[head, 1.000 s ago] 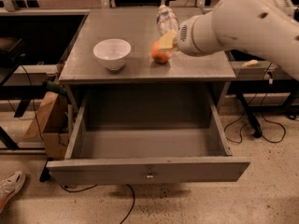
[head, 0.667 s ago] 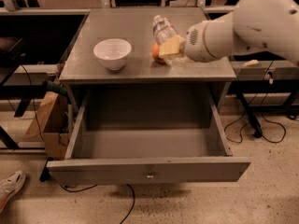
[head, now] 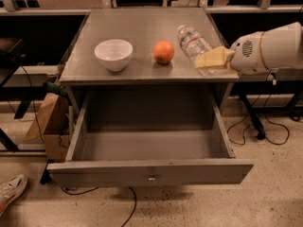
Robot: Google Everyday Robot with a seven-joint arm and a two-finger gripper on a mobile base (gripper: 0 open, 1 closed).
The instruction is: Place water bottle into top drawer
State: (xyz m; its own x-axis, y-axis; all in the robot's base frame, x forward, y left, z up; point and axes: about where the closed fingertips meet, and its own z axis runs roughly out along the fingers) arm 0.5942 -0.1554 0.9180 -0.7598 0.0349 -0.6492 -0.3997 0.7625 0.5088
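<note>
Water bottle [head: 191, 42]: held tilted in the air above cabinet top [head: 142, 27] just beside orange fruit [head: 164, 51], base end pinched by gripper [head: 214, 59] at cabinet edge; not yet carried or lowered into open top drawer [head: 150, 172].

Overall: dim, warm indoor light, brightest across the middle of the frame.
Source: overhead; the flat grey metal cabinet top [head: 142, 25] carries a soft, even sheen.
Shadows: short and soft beneath the round white bowl [head: 113, 54] and the orange fruit [head: 164, 51]; the back of the wide grey metal top drawer [head: 151, 171] lies in shade under the top.
Glare: small highlights on the clear crinkled plastic water bottle [head: 191, 40]; the pale yellow gripper [head: 210, 59], right of centre at the bottle, and its white arm shell [head: 279, 46] look brightest.
Edges: upper left and right fall nearly black.
</note>
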